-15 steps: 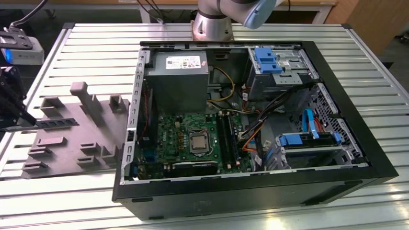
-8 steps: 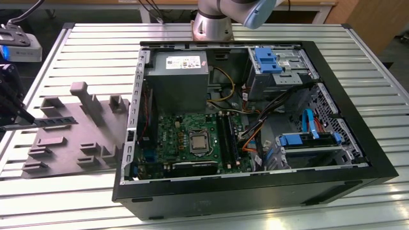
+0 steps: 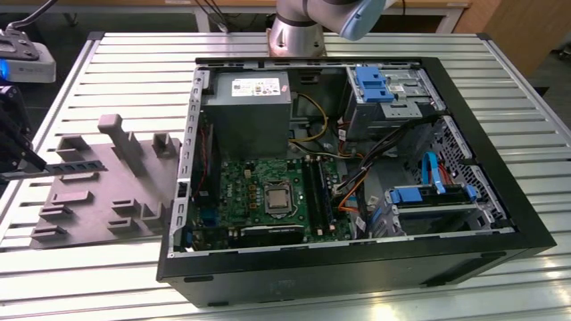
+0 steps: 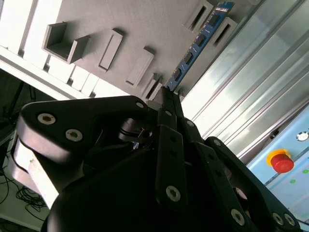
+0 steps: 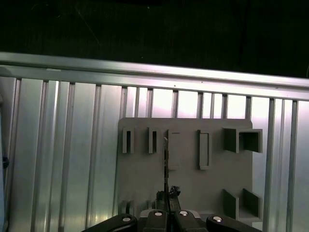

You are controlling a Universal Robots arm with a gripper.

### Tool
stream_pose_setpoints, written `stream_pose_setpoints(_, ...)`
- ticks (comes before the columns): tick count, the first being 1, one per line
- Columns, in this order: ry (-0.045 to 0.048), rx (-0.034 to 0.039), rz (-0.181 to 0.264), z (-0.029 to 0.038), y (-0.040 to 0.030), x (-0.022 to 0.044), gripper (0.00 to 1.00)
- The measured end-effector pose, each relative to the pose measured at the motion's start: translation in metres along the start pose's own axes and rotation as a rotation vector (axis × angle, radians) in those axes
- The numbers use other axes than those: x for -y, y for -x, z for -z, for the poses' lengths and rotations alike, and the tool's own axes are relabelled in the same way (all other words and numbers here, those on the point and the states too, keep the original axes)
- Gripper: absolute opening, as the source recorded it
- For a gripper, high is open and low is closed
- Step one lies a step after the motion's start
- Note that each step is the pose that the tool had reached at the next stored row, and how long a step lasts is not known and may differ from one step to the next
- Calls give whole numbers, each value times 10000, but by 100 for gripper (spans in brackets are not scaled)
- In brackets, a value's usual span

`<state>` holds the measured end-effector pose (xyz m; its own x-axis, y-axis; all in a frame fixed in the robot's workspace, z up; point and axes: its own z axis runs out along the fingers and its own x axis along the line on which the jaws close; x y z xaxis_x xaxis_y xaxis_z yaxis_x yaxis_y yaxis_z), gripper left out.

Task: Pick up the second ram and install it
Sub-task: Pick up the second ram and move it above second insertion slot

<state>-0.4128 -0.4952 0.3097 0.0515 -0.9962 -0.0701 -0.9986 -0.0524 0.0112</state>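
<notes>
1. Gripper (image 4: 168,94) fingers pinched together on one end of the second ram (image 4: 202,36), over the grey block (image 3: 98,200).
2. Open computer case (image 3: 357,271) just beside the block, green board (image 3: 245,180) inside.
3. First wrist view catches the ram (image 5: 165,164) edge-on as a thin line; contact with the block is unclear.

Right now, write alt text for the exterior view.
At the exterior view's left, the tool is shut on one end of the ram, at a grey block. Beside it an open computer case lies on a slatted table, green board exposed.
</notes>
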Motion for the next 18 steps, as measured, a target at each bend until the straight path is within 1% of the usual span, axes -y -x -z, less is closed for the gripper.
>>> stream_pose_setpoints(18, -3, 41, 1, 127, 9, -1, 11)
